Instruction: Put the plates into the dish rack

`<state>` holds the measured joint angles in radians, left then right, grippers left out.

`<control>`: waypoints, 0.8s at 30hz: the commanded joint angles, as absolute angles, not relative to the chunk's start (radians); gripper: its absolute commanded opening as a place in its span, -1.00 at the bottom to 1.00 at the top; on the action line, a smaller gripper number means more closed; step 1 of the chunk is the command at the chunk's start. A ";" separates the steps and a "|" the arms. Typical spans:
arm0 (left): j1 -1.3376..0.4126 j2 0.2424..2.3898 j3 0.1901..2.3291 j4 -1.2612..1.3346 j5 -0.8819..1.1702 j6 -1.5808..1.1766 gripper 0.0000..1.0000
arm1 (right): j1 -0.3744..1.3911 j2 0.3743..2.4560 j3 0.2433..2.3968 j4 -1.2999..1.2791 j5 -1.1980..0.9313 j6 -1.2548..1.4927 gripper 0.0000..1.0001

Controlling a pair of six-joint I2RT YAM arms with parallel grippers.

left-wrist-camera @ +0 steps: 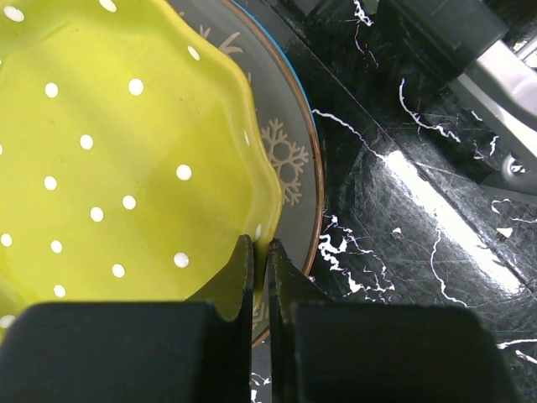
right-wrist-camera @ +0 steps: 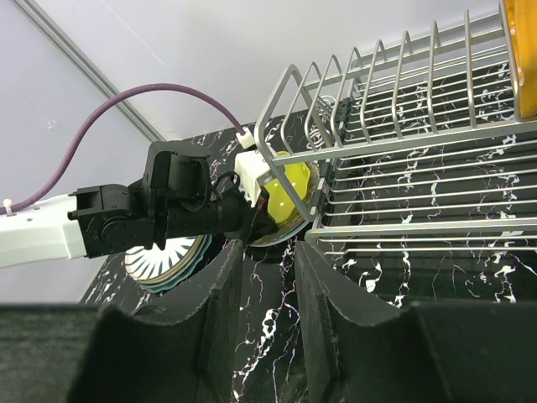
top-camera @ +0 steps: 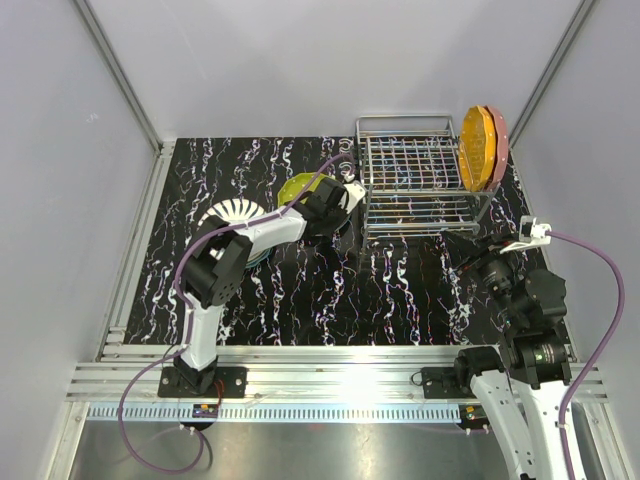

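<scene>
1. Top view: the left arm [top-camera: 250, 240] reaches from its base across the table [top-camera: 400, 290], elbow bent. The left gripper [top-camera: 330, 205] sits at the yellow-green plate [top-camera: 297, 186], just left of the dish rack [top-camera: 415, 185]. The right arm [top-camera: 530, 300] is folded near the right edge, with the right gripper [top-camera: 478, 258] raised, just in front of the rack's near right corner. An orange plate [top-camera: 477, 148] and a pink plate [top-camera: 498, 145] stand upright at the rack's right end. A striped plate [top-camera: 230, 213] lies flat to the left.

2. Left wrist view: the left gripper [left-wrist-camera: 261, 256] has its fingers [left-wrist-camera: 242, 281] pressed together, pinching the rim of the yellow-green plate [left-wrist-camera: 109, 151]. That plate rests on a grey plate [left-wrist-camera: 295, 159] with a snowflake motif.

3. Right wrist view: the right gripper [right-wrist-camera: 268, 290] has its jaws parted, with nothing between them. Beyond it, the left arm [right-wrist-camera: 159, 210] meets the yellow-green plate [right-wrist-camera: 291, 191] beside the rack's [right-wrist-camera: 403, 147] left end.
</scene>
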<state>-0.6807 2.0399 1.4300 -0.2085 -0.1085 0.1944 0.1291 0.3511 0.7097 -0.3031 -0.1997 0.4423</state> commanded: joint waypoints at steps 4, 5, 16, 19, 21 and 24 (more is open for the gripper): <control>-0.664 1.952 1.394 -0.230 -0.140 0.144 -1.00 | 0.137 0.341 0.719 -0.285 -0.179 0.437 -0.24; -0.661 1.938 1.390 -0.233 -0.141 0.143 -1.00 | 0.137 0.341 0.721 -0.285 -0.179 0.436 -0.24; -0.577 1.763 1.425 -0.261 0.101 0.032 -1.00 | 0.138 0.353 0.732 -0.305 -0.172 0.426 -0.25; -0.554 1.744 1.454 -0.264 0.181 -0.041 -1.00 | 0.138 0.365 0.733 -0.302 -0.190 0.423 -0.28; -0.539 1.727 1.453 -0.230 0.219 -0.107 -1.00 | 0.137 0.374 0.733 -0.299 -0.207 0.419 -0.31; -0.519 1.694 1.448 -0.175 0.265 -0.193 -1.00 | 0.137 0.383 0.735 -0.295 -0.225 0.417 -0.31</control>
<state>-0.5369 1.7935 1.3979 -0.2897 0.1764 -0.0635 0.1295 0.3668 0.7097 -0.3138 -0.2028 0.4370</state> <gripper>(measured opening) 0.027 0.348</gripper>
